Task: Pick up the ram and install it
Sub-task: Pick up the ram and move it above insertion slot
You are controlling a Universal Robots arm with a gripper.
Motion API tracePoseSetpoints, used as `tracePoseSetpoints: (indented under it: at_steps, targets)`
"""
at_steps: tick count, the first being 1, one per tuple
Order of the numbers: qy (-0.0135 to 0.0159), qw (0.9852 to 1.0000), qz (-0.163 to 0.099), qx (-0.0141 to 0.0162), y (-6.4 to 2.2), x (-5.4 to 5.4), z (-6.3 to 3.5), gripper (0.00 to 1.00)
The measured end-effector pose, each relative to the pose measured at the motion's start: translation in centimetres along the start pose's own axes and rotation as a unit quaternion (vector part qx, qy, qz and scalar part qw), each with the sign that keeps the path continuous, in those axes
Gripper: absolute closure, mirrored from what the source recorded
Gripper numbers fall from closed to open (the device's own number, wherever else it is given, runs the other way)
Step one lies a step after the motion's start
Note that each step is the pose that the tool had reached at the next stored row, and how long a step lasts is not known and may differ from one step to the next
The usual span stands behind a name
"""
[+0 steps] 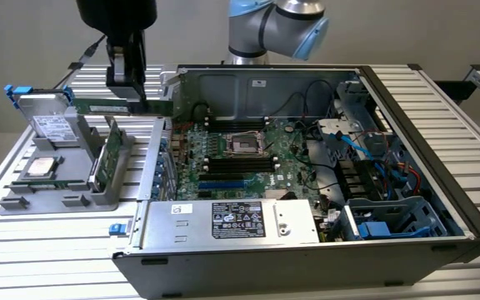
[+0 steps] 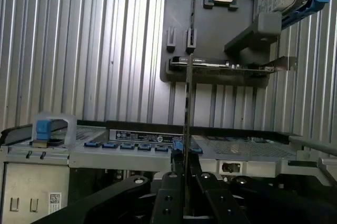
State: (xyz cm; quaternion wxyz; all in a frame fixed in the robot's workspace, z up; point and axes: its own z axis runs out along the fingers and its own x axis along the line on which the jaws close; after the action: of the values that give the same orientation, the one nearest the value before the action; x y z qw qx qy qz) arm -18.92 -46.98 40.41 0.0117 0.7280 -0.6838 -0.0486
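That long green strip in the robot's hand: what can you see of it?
The ram is a long, thin green circuit-board stick with a white label on its face. It is held level and on edge, clamped from above by the hand, up over the grey parts holder and beside the open computer case, at its wall on the exterior view's left.

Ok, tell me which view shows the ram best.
The exterior view: the ram shows its long green face and white label, held in the gripper. The wrist view shows the ram edge-on, a thin line running out from between the fingers.
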Motion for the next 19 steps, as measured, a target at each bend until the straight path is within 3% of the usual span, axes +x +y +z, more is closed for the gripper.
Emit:
tracePoseSetpoints:
  at_steps: [19]
  targets:
    - [0.0006, 1.0, -0.01, -0.0022, -8.54, 0.5, -0.62, 0.86]
